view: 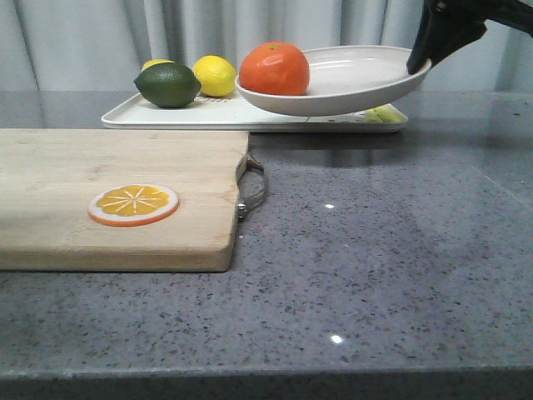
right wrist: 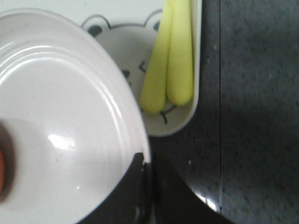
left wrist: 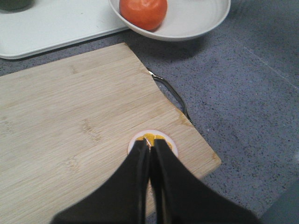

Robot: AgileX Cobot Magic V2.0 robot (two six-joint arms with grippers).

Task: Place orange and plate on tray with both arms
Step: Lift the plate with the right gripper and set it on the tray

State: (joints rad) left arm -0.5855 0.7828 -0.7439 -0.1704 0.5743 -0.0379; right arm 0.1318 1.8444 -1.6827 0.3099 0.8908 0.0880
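The orange (view: 274,68) lies in the left part of the off-white plate (view: 350,79). My right gripper (view: 420,62) is shut on the plate's right rim and holds it slightly tilted, over the right part of the white tray (view: 166,117). In the right wrist view the fingers (right wrist: 135,186) pinch the plate's rim (right wrist: 60,116) above the tray's bear drawing (right wrist: 117,51). My left gripper (left wrist: 150,145) is shut and empty, over the cutting board's orange slice (left wrist: 161,140). It is out of the front view. The left wrist view also shows the orange (left wrist: 143,11) in the plate (left wrist: 196,18).
A wooden cutting board (view: 100,192) with a metal handle (view: 254,187) lies at the left, with a flat orange slice (view: 133,204) on it. An avocado (view: 167,85) and lemons sit on the tray's left. Two yellow-green sticks (right wrist: 170,60) lie at its right end.
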